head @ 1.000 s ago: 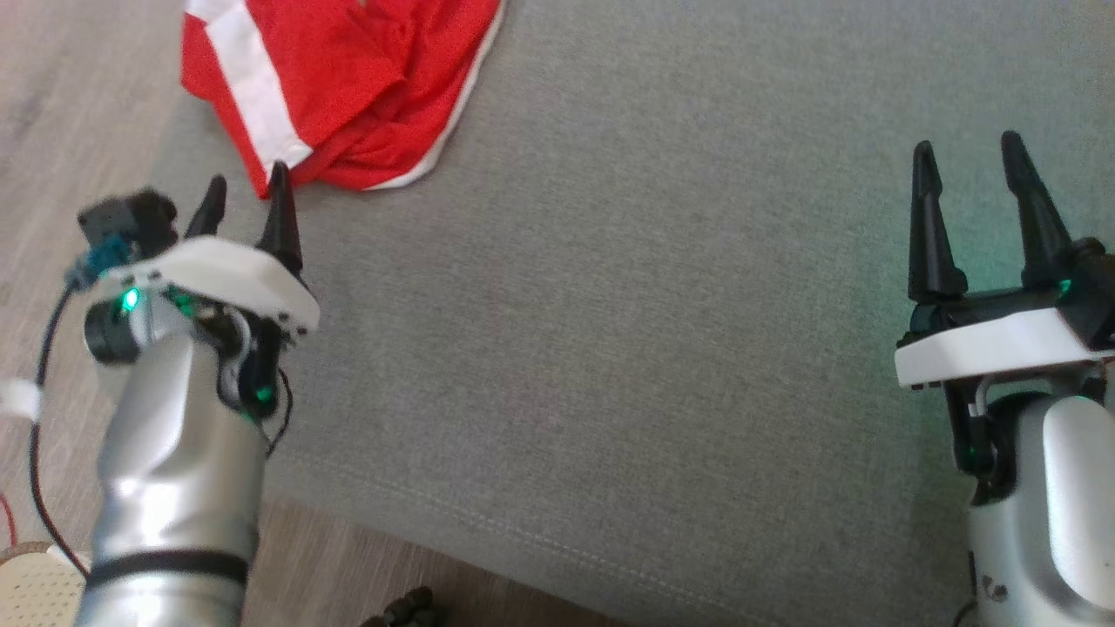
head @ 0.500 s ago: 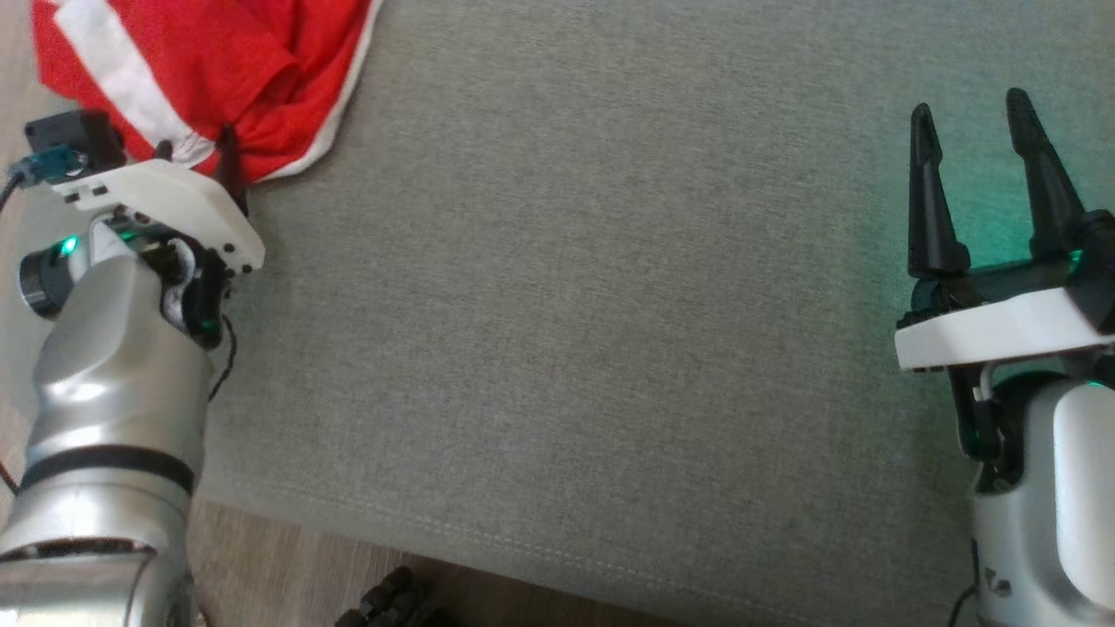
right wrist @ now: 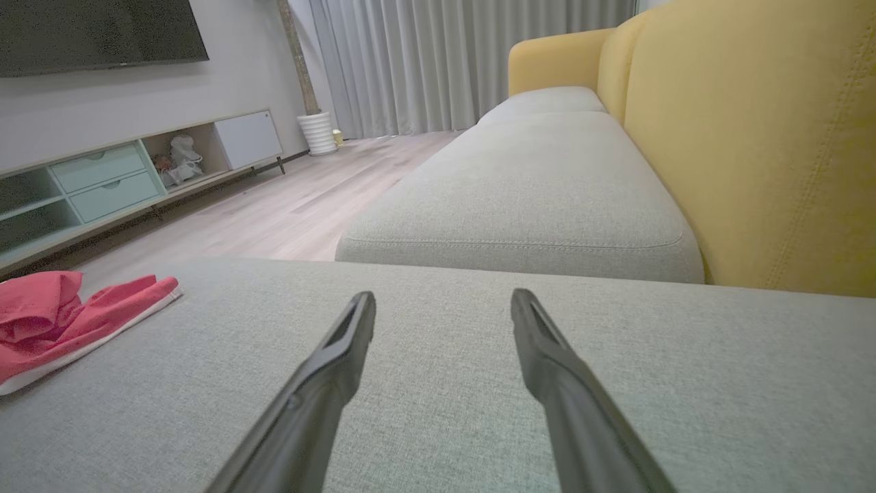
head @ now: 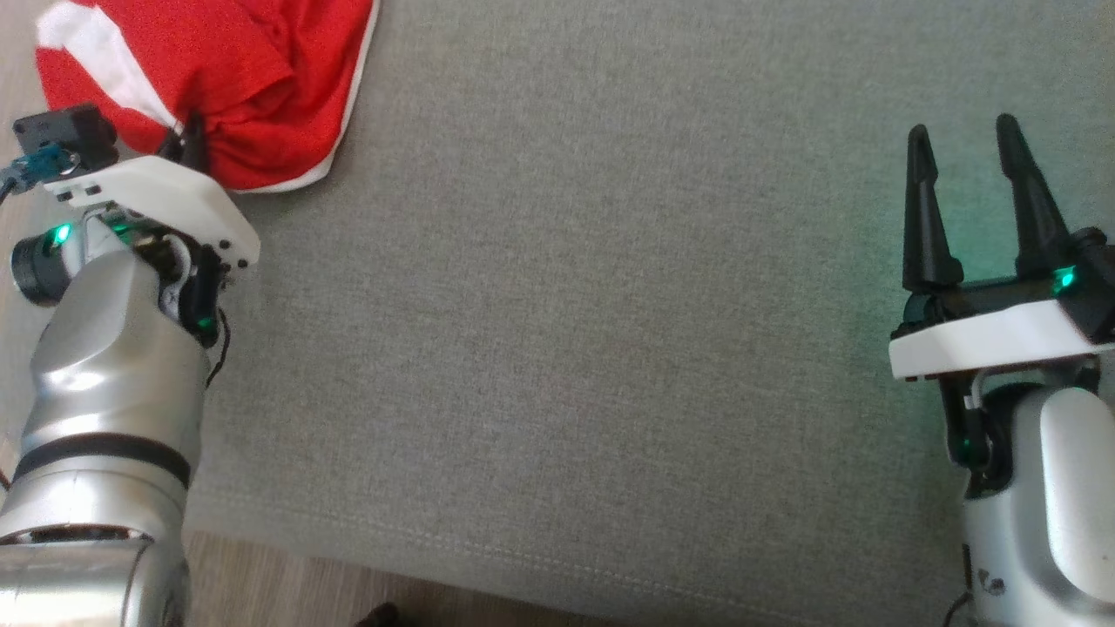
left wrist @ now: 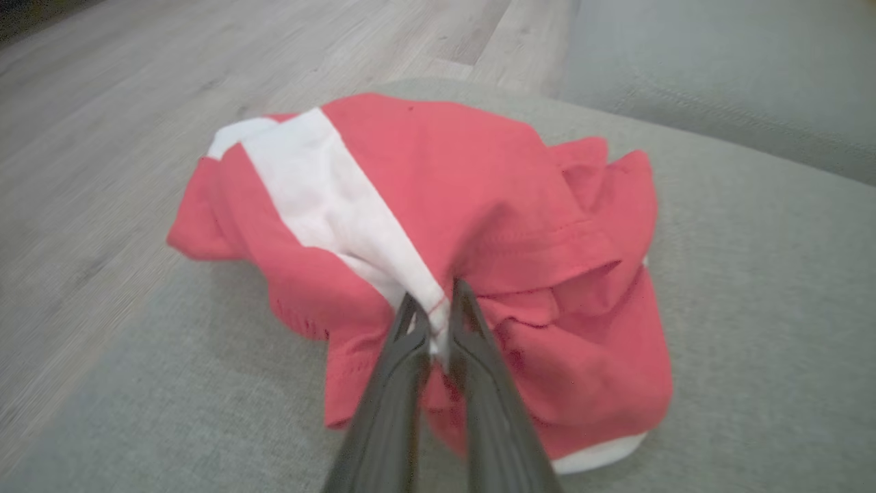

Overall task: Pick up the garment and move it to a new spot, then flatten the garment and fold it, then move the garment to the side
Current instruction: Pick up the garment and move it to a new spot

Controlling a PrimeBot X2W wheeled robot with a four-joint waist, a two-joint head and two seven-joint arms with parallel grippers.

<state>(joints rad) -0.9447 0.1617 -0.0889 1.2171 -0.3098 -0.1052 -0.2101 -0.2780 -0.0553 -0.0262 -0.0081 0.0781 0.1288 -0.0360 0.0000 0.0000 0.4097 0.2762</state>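
The right pincer (head: 958, 131) hangs spread and empty over bare sofa cushion (head: 566, 348), probably in reserve for the flattening. The left pincer (left wrist: 436, 305) is clenched on a fold of the red-and-white garment (left wrist: 520, 198), bunched at the cushion's corner, apparently ready for lifting. Beyond lies wood floor (left wrist: 137, 89). No lettering is legible.

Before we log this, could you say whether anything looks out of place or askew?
The red garment lies crumpled in a heap by a corner of the grey cushion, not flat; the left tool pinches its white stripe.
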